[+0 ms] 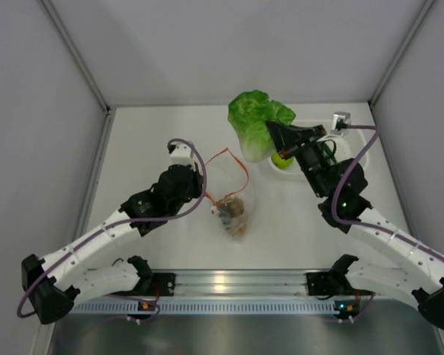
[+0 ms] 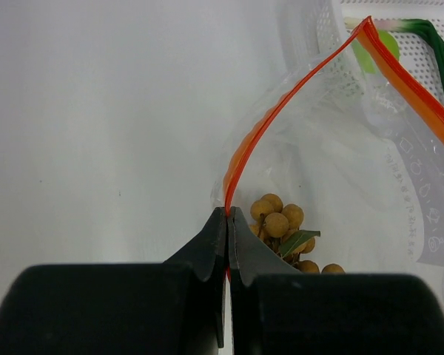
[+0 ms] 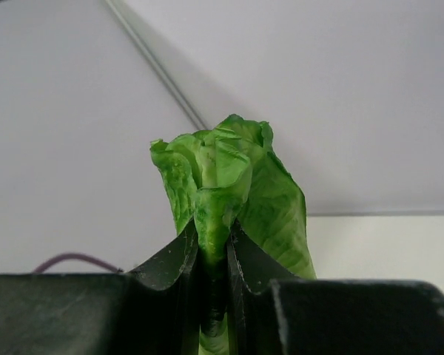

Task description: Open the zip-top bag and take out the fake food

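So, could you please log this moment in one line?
left tool: shut on zip-top bag | right tool: shut on lettuce | brown cluster: in bag | lime-green fruit: in basket

Top view: the right gripper (image 1: 272,132) covers part of the lime (image 1: 283,160) and most of the basket (image 1: 287,171).
Left wrist view: the bag (image 2: 399,170) runs past the right edge; the left gripper (image 2: 228,214) hides the lower brown cluster (image 2: 277,218).
Right wrist view: the lettuce (image 3: 229,185) base is concealed between the fingers (image 3: 170,259).

Count by kind, one each: zip-top bag (image 1: 240,185), table centre; brown ball cluster (image 1: 234,211) inside it; lettuce head (image 1: 255,118) at 1 o'clock; lime-green fruit (image 1: 283,160) at 2 o'clock; white perforated basket (image 2: 407,55), also 2 o'clock. Fake food total — at least four, with the green onion in the basket.
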Robot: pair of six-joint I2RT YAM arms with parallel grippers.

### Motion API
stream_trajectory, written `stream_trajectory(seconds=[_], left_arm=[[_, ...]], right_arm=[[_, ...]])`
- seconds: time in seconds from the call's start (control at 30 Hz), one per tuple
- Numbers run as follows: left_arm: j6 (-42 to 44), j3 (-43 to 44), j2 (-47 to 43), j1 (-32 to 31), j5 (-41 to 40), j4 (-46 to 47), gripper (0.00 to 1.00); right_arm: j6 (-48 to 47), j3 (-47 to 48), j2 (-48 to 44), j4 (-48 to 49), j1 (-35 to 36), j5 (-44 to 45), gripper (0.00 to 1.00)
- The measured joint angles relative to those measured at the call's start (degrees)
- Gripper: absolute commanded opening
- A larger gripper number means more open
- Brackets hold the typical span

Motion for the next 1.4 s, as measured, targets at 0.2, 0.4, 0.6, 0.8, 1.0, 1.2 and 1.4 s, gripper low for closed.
stream_trajectory(seconds=[0.2,0.4,0.6,0.8,1.0,1.2,1.4], left_arm=[[-0.13,0.0,0.0,0.0,-0.83,-0.13,0.0],[-0.13,0.52,0.04,0.0,-0.55,-0.42,0.0],[-0.11,2.23,0.02,0.0,0.59,-0.5,0.0],[-0.07,4.0,-0.04,0.0,1.79,-1.42,0.0],[0.59,6.19,-0.26,0.0,1.73,-4.13,0.0],[1.88,10.51,-0.28,0.0,0.81,-8.09,0.0],[3.41,14.71,-0.98,0.0,-0.9,-12.68,0.0]], right_arm=[[3.65,6.34,-0.07,-7.45,-12.28,-3.78,0.0],[5.68,6.86,0.15,-14.56,-24.87,-7.48,0.0],[5.07,6.97,1.95,-19.65,-32.37,-7.32,0.0],[2.71,8.76,9.53,-24.06,-37.46,-7.43,0.0],[0.35,9.27,15.72,-28.94,-38.97,-7.45,0.0],[-1.11,9.42,20.13,-30.34,-39.08,-7.39,0.0],[-2.73,9.42,25.66,-30.25,-39.23,-7.41,0.0]])
